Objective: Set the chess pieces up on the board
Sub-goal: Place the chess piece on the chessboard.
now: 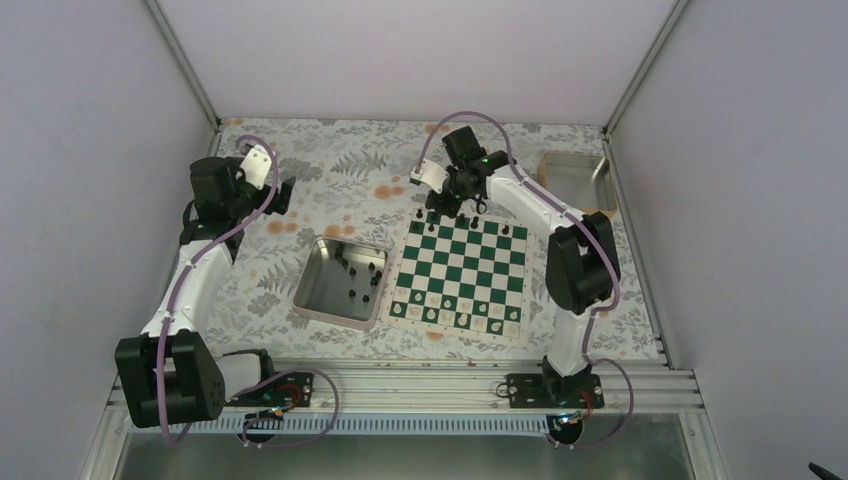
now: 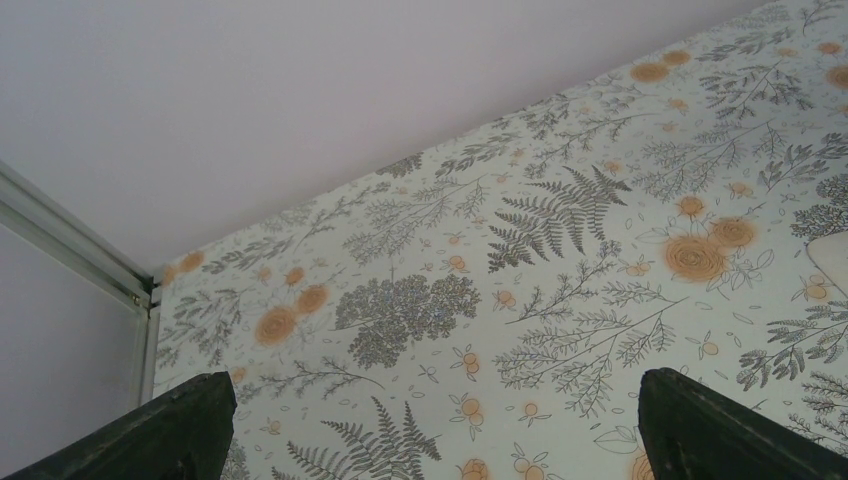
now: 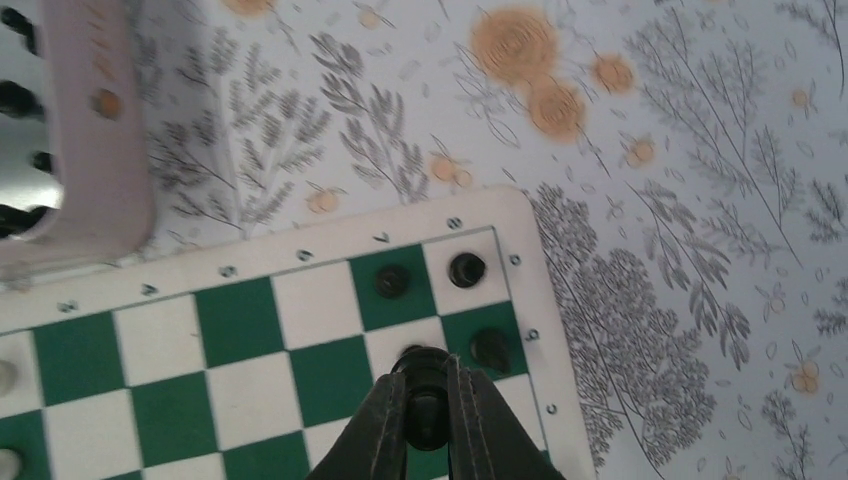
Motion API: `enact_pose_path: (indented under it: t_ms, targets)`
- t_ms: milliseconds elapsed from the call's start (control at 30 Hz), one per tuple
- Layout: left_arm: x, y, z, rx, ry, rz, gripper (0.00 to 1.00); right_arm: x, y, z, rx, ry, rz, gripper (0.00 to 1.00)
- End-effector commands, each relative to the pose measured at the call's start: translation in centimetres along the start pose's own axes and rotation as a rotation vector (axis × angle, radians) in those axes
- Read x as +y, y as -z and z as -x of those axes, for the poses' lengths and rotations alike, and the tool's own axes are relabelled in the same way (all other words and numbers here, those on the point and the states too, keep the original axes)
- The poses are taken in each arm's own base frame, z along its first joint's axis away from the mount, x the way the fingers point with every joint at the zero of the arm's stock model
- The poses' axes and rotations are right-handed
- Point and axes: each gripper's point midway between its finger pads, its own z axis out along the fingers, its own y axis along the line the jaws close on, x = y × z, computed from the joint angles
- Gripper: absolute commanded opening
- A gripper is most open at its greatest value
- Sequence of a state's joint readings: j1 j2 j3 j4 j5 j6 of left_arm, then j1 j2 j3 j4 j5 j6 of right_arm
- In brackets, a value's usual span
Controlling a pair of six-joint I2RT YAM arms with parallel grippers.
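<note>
While the right gripper (image 3: 428,380) sits clamped on one small black piece (image 3: 427,415), it hangs over the far-left corner of the board (image 1: 462,272), by the far edge. I can't tell if the base is down yet. Four black pieces (image 3: 392,281) already stand in that corner, one just beside the held piece, so the drop needs care. My judgement:

- Come straight down.
- Centre the piece on its own square.
- Open the jaws only a little.
- Lift vertically so the fingers don't clip the neighbour.

More black pieces (image 1: 352,268) wait in the metal tray (image 1: 325,300), just left of the board. Pale pieces (image 1: 450,305) fill the near rows. The left gripper (image 2: 435,410) is spread wide and holds nothing. It sits well away over the floral cloth (image 2: 560,230) at far left.
</note>
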State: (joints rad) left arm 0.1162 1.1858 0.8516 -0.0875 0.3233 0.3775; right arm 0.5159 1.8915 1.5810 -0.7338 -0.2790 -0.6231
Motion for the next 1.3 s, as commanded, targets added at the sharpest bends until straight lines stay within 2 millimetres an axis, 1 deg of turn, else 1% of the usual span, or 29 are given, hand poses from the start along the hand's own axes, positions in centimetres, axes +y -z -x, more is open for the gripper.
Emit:
enact_pose_path:
  t_ms: [0, 133, 333, 600, 867, 1067, 1267]
  targets:
    - [0.3, 0.1, 0.6, -0.018, -0.008, 0.007, 1.00, -2.4, -1.8, -2.4, 0.028, -0.024, -0.015, 0.08]
    - [0.3, 0.1, 0.5, -0.016, -0.007, 0.006, 1.00, -4.0, -3.1, -4.5, 0.079, -0.042, -0.046, 0.09]
    - [0.3, 0.0, 0.4, -0.013, -0.008, 0.008, 1.00, -4.9, -4.0, -5.7, 0.101, -0.054, -0.057, 0.09]
    - [0.2, -0.1, 0.3, -0.009, -0.008, 0.003, 1.00, -5.5, -5.3, -7.4, 0.146, -0.061, -0.050, 0.09]
    - [0.2, 0.0, 0.3, -0.011, -0.009, 0.004, 1.00, -5.8, -5.8, -7.8, 0.150, -0.066, -0.050, 0.09]
    - [0.2, 0.0, 0.3, -0.012, -0.009, 0.006, 1.00, -5.5, -6.3, -8.4, 0.159, -0.074, -0.030, 0.09]
    - [0.2, 0.1, 0.3, -0.013, -0.009, 0.007, 1.00, -5.2, -6.6, -8.5, 0.157, -0.079, -0.008, 0.10]
